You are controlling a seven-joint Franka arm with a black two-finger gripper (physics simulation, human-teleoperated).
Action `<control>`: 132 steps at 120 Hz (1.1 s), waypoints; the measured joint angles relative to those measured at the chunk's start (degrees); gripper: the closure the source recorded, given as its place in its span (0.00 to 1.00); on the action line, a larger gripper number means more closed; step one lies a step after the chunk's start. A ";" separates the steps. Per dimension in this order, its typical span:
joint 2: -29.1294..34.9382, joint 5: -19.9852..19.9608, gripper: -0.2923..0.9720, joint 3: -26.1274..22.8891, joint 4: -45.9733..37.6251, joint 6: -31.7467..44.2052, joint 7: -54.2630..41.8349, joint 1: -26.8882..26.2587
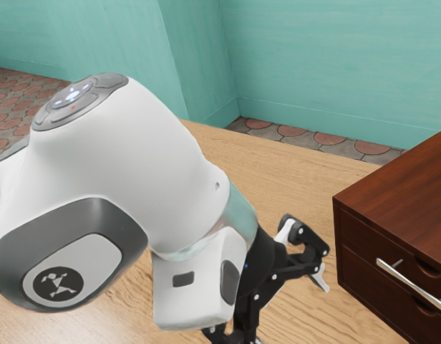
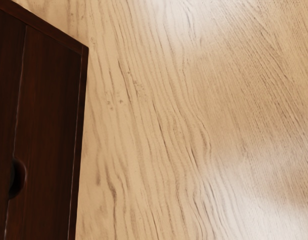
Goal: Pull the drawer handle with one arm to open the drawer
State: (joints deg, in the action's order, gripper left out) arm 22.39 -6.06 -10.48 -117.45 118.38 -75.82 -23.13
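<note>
Item 1. Cabinet [image 1: 406, 186]: dark reddish-brown wood, standing on the desk at the exterior view's right edge. Its flat top and one front face are in sight. The front shows two stacked panels.

Item 2. Drawer [image 1: 367, 240]: the upper panel on the cabinet's front. It sits flush with the cabinet's frame, so it is closed.

Item 3. Handle [image 1: 410, 279]: a straight silver bar mounted across the cabinet's front on short posts. It stands slightly proud of the wood, with dark scooped recesses behind it. Nothing touches it.

Item 4. Arm [image 1: 134, 186]: large white and grey housing in the foreground, on the side of the cabinet towards the exterior view's left. Its black wrist section reaches down and towards the cabinet.

Item 5. Jaws: black with pale tips, low over the desk and near the cabinet's front lower corner. They are clear of both the cabinet and the handle. The two fingers are spread well apart with nothing between them.

Item 6. Desk [image 1: 292, 179]: light wood with a wavy grain, carrying the cabinet.

Item 7. Floor [image 1: 306, 136]: terracotta tiles, beyond the desk's far edge behind the cabinet.

Item 8. Walls [image 1: 335, 57]: plain teal, rising behind the floor strip.

Item 9. Wrist view: one dark corner of the cabinet [image 2: 44, 125] with a vertical seam and a rounded notch [image 2: 16, 177]. Bare desk [image 2: 194, 125] lies beside it.
</note>
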 joint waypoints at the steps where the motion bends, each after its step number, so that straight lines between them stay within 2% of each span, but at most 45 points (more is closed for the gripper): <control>1: -0.10 -0.11 0.23 -0.01 0.03 0.31 0.02 0.00; 34: -2.84 -2.12 0.23 -3.30 0.17 6.31 2.25 0.03; 55: -3.90 -0.22 0.23 -3.74 0.18 7.44 5.20 0.25; 92: -4.08 0.82 0.23 -3.74 0.13 7.38 9.55 0.19; 132: -4.41 2.38 0.23 -7.10 0.09 8.02 15.64 0.19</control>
State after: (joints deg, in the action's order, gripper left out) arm 17.98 -3.69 -17.58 -117.36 126.40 -60.18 -22.94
